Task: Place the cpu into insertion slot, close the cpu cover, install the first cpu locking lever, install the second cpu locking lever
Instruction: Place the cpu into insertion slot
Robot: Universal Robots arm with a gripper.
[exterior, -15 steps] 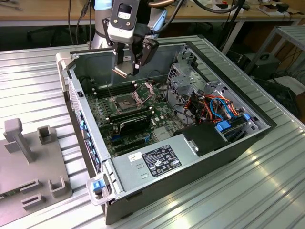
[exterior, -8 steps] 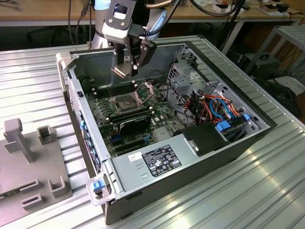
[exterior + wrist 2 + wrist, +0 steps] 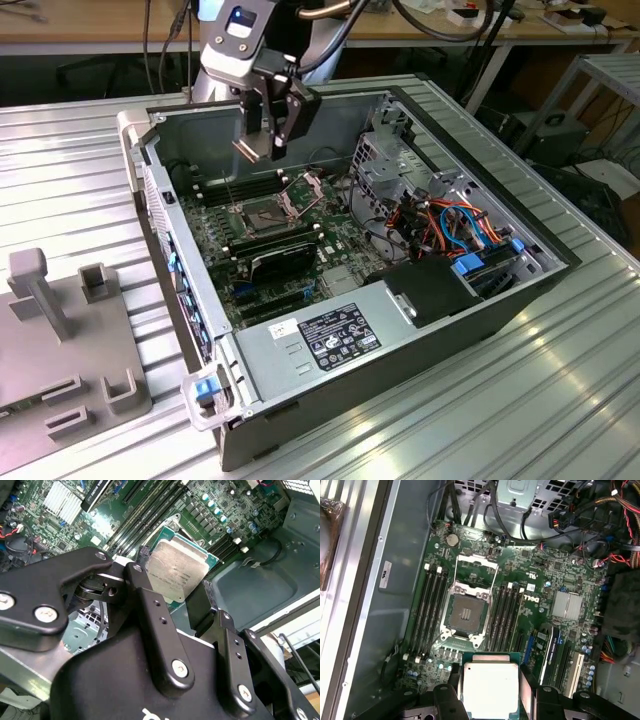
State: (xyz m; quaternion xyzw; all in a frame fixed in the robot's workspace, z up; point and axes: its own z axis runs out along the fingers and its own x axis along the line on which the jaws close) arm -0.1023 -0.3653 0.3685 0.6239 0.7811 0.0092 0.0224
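My gripper [image 3: 264,138] hangs above the motherboard inside the open computer case and is shut on the cpu [image 3: 490,687], a flat square chip with a silvery top [image 3: 177,570] held by its edges between the two black fingers [image 3: 446,700]. The chip is in the air, clear of the board. Below it lies the insertion slot [image 3: 468,614], a dark square socket [image 3: 262,213] with nothing in it. The cpu cover [image 3: 476,567] stands swung open on the far side of the socket, its metal frame [image 3: 302,190] tilted up.
Long black memory slots [image 3: 432,602] run along both sides of the socket. A metal drive cage [image 3: 385,160], coloured cables [image 3: 460,225] and a black plastic piece [image 3: 335,335] fill the case at the exterior view's right. A grey fixture [image 3: 60,340] sits outside at its left.
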